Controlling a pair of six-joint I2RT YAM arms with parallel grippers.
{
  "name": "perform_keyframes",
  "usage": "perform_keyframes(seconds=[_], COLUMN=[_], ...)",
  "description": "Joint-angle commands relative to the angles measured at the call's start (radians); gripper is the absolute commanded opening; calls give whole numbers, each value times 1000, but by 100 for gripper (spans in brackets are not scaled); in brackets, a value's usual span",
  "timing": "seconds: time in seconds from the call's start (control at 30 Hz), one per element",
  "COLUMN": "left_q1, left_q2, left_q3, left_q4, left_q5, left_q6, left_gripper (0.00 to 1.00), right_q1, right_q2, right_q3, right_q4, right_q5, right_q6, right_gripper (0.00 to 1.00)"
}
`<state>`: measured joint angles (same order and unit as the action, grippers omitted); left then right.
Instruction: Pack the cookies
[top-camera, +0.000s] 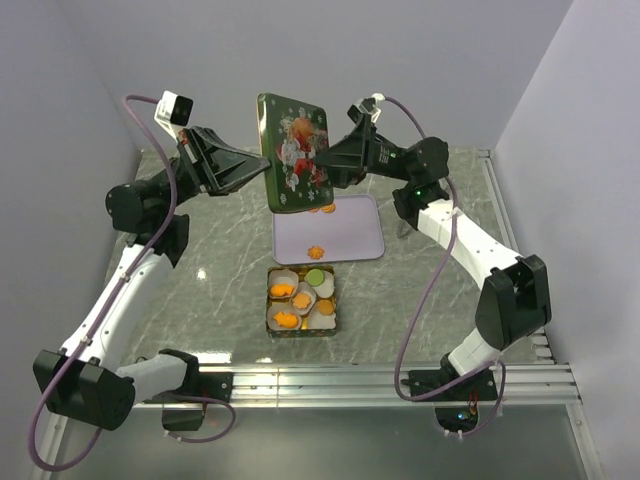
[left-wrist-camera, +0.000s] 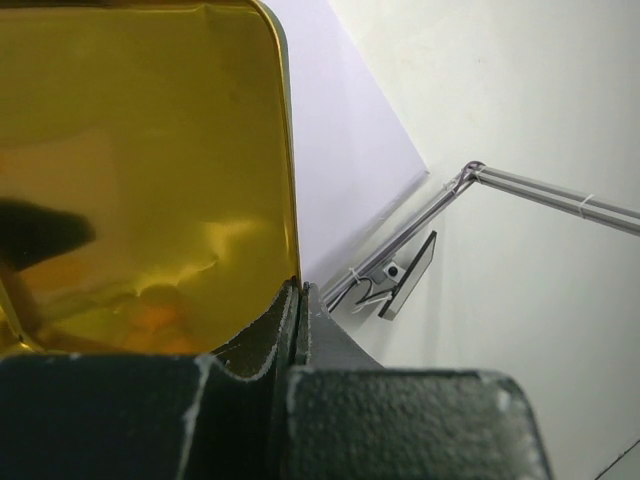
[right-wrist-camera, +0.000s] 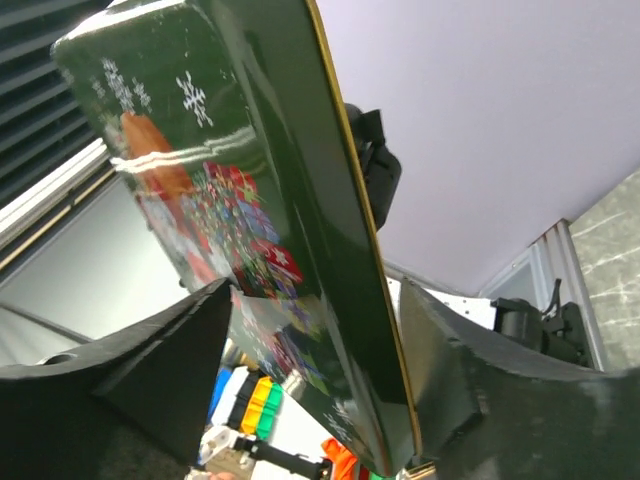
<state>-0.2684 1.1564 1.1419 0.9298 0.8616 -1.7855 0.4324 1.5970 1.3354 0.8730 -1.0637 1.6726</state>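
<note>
Green Christmas-printed rectangular tin lid (top-camera: 295, 150) held upright above the tabletop (top-camera: 200, 250).
Left pincer (top-camera: 264, 170) clamps its left edge; right pincer (top-camera: 328, 160) straddles the right edge, grip cannot be told.

- The top view is being lit brightly and evenly from overhead, and a small white glint is being thrown off the counter (top-camera: 225, 300) left of centre.
- Only soft, faint shadows are being cast there.
- In the left wrist view, the gold inside of the lid (left-wrist-camera: 140, 170) is being washed with warm glare and smeared reflections.
- The pale wall (left-wrist-camera: 520, 90) is being nearly overexposed.
- The near jaws are being rendered out of focus in both wrist views.
- Bright streaks are being reflected off the lid's glossy green face in the right wrist view.
</note>
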Motion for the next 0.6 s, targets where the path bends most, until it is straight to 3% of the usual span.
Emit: perform_keyframes(seconds=[0.0, 0.27, 0.57], left_q1=[3, 1, 3], left_q2=[-50, -109, -201], left_q3=[-16, -100, -260], left_q4=[93, 20, -275], left_q5=[-44, -87, -156], left_q6=[-20, 4, 141], left_gripper=[1, 3, 20], right_q1=[0, 0, 0], right_q2=[-74, -130, -256], right_q3=[-28, -93, -165], right_q4=[170, 392, 206], right_q5=[-2, 5, -30], right_q6=[51, 216, 60], right_gripper=[70, 54, 47])
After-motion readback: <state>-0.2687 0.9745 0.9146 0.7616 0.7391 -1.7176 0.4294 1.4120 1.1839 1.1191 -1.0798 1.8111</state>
